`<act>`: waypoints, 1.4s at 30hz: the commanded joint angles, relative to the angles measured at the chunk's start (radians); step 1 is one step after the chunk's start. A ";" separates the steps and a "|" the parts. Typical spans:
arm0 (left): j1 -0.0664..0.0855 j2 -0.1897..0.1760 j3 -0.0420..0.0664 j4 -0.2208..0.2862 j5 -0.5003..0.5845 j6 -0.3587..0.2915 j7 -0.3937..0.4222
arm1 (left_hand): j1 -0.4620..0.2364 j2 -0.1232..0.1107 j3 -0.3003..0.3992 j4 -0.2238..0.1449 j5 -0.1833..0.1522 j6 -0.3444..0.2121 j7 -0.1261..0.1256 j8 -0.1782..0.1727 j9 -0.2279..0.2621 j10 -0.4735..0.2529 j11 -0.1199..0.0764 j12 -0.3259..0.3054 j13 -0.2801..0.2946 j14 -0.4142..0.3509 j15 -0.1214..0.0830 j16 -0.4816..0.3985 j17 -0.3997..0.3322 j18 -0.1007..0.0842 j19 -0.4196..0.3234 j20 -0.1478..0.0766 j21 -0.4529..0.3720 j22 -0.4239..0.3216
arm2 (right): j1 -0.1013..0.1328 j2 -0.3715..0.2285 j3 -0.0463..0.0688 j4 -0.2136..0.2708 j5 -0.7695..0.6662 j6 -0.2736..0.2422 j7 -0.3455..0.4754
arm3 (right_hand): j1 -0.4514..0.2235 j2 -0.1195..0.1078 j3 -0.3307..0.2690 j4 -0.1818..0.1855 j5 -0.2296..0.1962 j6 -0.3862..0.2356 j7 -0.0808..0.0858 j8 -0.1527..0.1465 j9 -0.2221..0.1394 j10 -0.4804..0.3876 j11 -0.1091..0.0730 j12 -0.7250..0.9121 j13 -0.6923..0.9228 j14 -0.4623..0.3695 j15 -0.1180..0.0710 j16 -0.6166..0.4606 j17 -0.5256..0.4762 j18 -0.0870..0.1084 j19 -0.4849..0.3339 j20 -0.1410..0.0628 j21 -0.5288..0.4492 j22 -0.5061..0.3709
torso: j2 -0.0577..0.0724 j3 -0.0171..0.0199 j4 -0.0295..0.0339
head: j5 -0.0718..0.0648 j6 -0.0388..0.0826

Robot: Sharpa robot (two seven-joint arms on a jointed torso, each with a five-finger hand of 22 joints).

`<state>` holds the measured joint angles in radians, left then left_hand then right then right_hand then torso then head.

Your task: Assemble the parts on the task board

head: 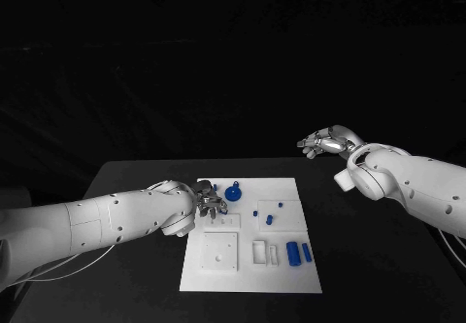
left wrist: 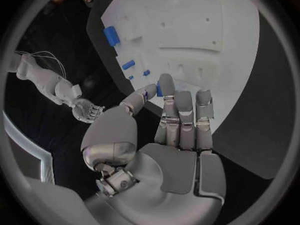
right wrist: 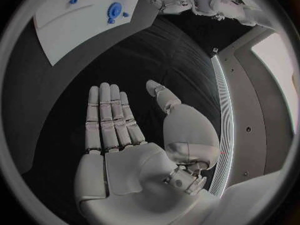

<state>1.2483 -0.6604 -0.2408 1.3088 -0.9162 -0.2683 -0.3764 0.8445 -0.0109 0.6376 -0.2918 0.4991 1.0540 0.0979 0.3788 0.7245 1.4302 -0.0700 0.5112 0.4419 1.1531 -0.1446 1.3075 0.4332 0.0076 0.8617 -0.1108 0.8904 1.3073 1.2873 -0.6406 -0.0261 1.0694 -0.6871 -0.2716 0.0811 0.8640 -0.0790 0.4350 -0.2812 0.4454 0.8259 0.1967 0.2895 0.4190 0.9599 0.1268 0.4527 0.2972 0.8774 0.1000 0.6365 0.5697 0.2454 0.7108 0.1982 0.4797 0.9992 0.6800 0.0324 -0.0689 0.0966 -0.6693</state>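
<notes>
Left hand (head: 207, 202) over task board (head: 291, 282), blue parts (head: 299, 253)

Your left silver robot hand (head: 206, 202) hangs low with fingers nearly closed, holding a small blue part. Your right silver robot hand (head: 324, 142) is raised, flat and unloaded.

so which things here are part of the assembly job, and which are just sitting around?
Job:
task board
round blue part
two blue cylinders
small blue pegs
left hand, at the board's far left corner, holding a small blue part
right hand, raised off the board, open

Lying about:
black table only
</notes>
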 commanded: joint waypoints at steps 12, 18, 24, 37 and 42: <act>-0.015 0.022 0.001 -0.018 -0.065 0.005 0.008 | 0.014 -0.013 -0.001 0.004 -0.022 0.165 -0.091 0.011 0.054 0.026 -0.011 0.040 0.028 0.025 -0.022 0.037 0.013 -0.005 0.025 -0.133 0.020 0.021 | 0.002 0.005 0.000 0.002 -0.024 0.016 0.006 | 0.016 0.000 0.000 0.002 0.013 -0.005 0.000 0.006 -0.006 0.004 0.000 -0.009 -0.022 -0.012 0.011 -0.013 -0.009 0.001 -0.015 0.009 -0.013 0.004 | 0.000 0.0001 0.0000 | 0.002 -0.011; -0.018 0.031 0.001 -0.023 -0.071 0.014 -0.001 | 0.016 -0.013 -0.004 0.004 -0.021 0.178 -0.097 0.020 0.065 0.029 -0.016 0.066 0.045 0.031 -0.029 0.056 0.019 -0.004 0.032 -0.138 0.030 0.022 | 0.002 0.008 0.000 0.000 -0.022 0.017 0.005 | 0.017 0.001 0.001 0.002 0.016 -0.005 0.000 0.006 -0.006 0.005 0.000 -0.009 -0.026 -0.012 0.011 -0.013 -0.011 0.001 -0.016 0.009 -0.013 0.005 | 0.000 0.0001 -0.0005 | 0.001 -0.017; -0.028 0.035 0.001 -0.031 -0.079 0.008 -0.006 | 0.015 -0.010 -0.002 0.004 -0.010 0.182 -0.101 0.026 0.073 0.028 -0.021 0.083 0.057 0.034 -0.034 0.068 0.021 -0.003 0.037 -0.141 0.038 0.022 | 0.002 0.008 0.000 0.000 -0.023 0.017 0.006 | 0.019 0.001 0.002 0.003 0.021 -0.005 0.000 0.006 -0.007 0.005 0.001 -0.009 -0.030 -0.012 0.011 -0.014 -0.012 0.001 -0.017 0.010 -0.014 0.007 | 0.000 0.0004 -0.0003 | 0.002 -0.017; -0.038 0.045 0.001 -0.054 -0.084 0.007 -0.010 | 0.006 -0.005 0.010 0.003 0.015 0.187 -0.105 0.038 0.085 0.023 -0.022 0.110 0.072 0.036 -0.036 0.084 0.022 -0.003 0.038 -0.144 0.047 0.022 | 0.003 0.013 0.000 -0.002 -0.025 0.018 0.006 | 0.020 0.000 0.003 0.004 0.029 -0.004 0.000 0.007 -0.009 0.007 0.001 -0.008 -0.038 -0.012 0.012 -0.014 -0.015 0.002 -0.018 0.011 -0.014 0.009 | 0.000 -0.0004 -0.0001 | 0.004 -0.022; -0.043 0.048 0.001 -0.066 -0.086 0.009 -0.010 | 0.004 -0.004 0.011 0.003 0.019 0.187 -0.106 0.040 0.087 0.022 -0.023 0.114 0.074 0.036 -0.037 0.087 0.022 -0.003 0.038 -0.145 0.050 0.022 | 0.003 0.014 0.000 -0.004 -0.025 0.018 0.007 | 0.020 0.000 0.003 0.004 0.031 -0.004 0.000 0.007 -0.009 0.007 0.001 -0.008 -0.039 -0.013 0.012 -0.014 -0.015 0.002 -0.019 0.012 -0.014 0.009 | 0.000 -0.0005 0.0000 | 0.004 -0.022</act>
<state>1.2070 -0.6160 -0.2404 1.2442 -0.9940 -0.2662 -0.3853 0.8488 -0.0253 0.6435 -0.2884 0.5139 1.0759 0.0876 0.3984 0.7243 1.4553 -0.0900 0.6201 0.5155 1.1781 -0.1600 1.3911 0.4543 0.0077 0.8920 -0.1198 0.9370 1.3077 1.2899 -0.6279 -0.0260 1.0658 -0.7021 -0.2679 0.0793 0.8718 -0.0790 0.4350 -0.2813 0.4726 0.8260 0.1965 0.2903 0.4115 0.9598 0.1268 0.4480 0.2588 0.8698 0.1072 0.6286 0.5553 0.2466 0.6982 0.2107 0.4699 1.0077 0.6797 0.0319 -0.0691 0.1005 -0.6909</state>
